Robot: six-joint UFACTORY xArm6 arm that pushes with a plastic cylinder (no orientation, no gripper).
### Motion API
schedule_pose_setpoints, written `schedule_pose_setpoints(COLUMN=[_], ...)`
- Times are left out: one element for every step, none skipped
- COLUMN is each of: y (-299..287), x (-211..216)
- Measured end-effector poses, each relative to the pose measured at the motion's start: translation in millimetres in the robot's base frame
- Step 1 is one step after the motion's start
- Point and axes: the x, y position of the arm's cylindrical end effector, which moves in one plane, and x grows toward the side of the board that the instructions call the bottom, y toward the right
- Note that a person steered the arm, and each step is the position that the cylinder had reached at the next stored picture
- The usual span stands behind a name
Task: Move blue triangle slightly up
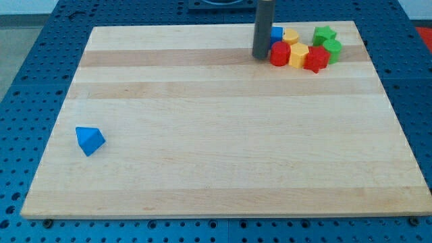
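Camera view: blue triangle [89, 140] near board's [223, 155] left edge — my tip [260, 57] far off; no claw shows.

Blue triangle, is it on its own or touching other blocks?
On its own. The blue triangle sits alone near the board's lower left, far from the cluster at the top, where my tip is.

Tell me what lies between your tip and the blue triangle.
Nothing: in the camera view only bare board separates my tip, at the view's top beside the block cluster, from the blue triangle at lower left.
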Motion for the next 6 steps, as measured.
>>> schedule_pose_setpoints(y=[-21.7, -20.2, -60.3, -134.8, -211.0, -244.3], x=[61.0, 130.4, 192.3, 234.3, 260.3, 264.9])
